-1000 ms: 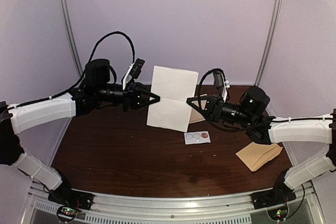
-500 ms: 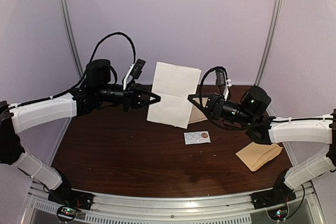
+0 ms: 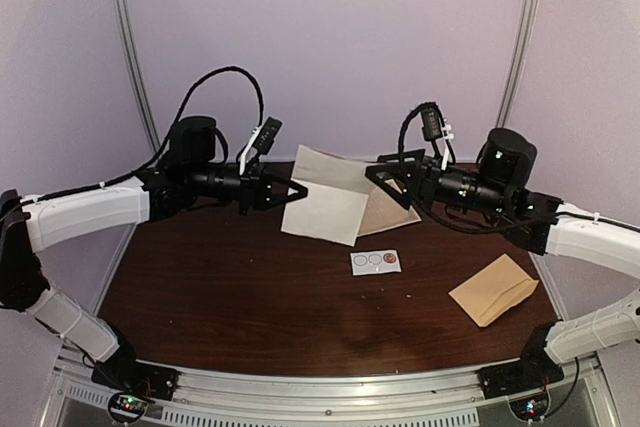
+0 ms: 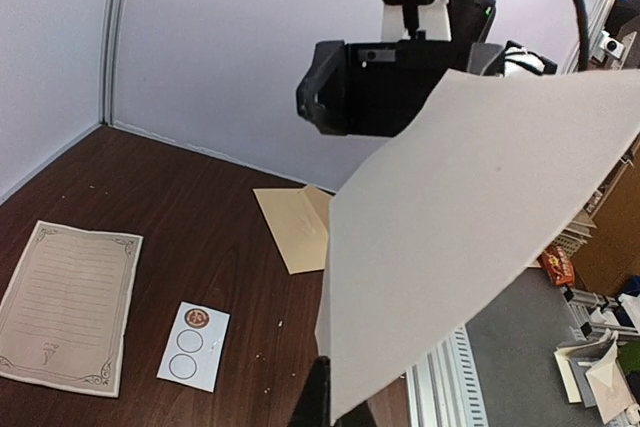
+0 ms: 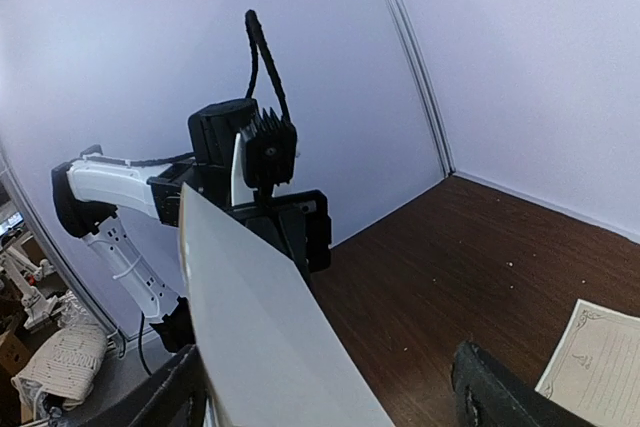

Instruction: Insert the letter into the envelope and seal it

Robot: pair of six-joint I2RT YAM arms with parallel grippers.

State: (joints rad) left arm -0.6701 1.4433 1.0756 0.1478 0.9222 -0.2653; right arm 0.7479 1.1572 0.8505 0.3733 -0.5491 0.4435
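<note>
High rear view down onto table (image 3: 250, 317), wrist views facing each other, sharing raised sheet (image 4: 470, 237)

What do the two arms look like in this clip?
Both arms match: the left arm and right arm have white shells over black joints, black cylindrical wrist sections, and a black cable looping above each wrist.

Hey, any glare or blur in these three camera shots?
Top view: bright glare spot on the silver metal rail at the near edge. Left wrist view: sharp, evenly lit. Right wrist view: the pale paper sheet, close to the lens, looks soft.
</note>
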